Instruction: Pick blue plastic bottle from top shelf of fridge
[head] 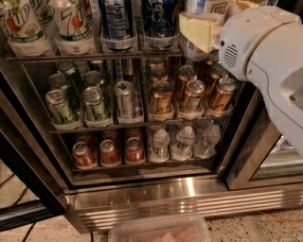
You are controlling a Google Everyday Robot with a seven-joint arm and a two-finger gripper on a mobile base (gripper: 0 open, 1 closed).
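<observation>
Camera view: pincer (199,30) before blue plastic bottle (206,6), top shelf (94,56)

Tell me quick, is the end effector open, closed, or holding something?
End effector: at the right end of the top shelf; it is closed, holding a bottle.

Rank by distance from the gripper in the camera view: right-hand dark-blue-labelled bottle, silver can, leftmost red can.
Gripper is at the top shelf, right side.
1. Dark-blue-labelled bottle, just left of it.
2. Silver can, one level down, left.
3. Leftmost red can, bottom left.
</observation>
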